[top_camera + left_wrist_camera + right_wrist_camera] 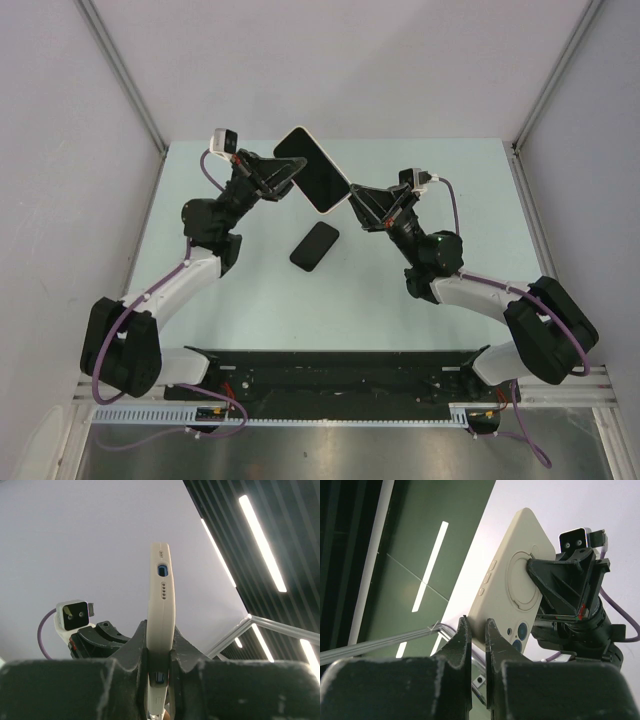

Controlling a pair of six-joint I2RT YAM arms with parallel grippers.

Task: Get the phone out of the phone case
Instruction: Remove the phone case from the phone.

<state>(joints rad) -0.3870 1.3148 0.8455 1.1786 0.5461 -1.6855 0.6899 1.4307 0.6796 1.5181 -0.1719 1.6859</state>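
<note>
A cream phone case (pixel 312 168) with a dark-screened phone in it is held in the air above the far middle of the table. My left gripper (pixel 285 170) is shut on its left long edge. In the left wrist view the case (pixel 161 590) stands edge-on between my jaws (pixel 160 642), and blue phone shows through its port holes. My right gripper (pixel 353 193) is closed on the case's near right corner. In the right wrist view the case back (pixel 520 570) with ring and camera lenses shows, its corner between my fingers (pixel 477 627).
A black phone-shaped slab (pixel 315 246) lies flat on the pale green table (pixel 450 180), below the held case. Grey walls and metal frame posts enclose the table on three sides. The arm bases sit on a black rail (pixel 340 375) at the near edge.
</note>
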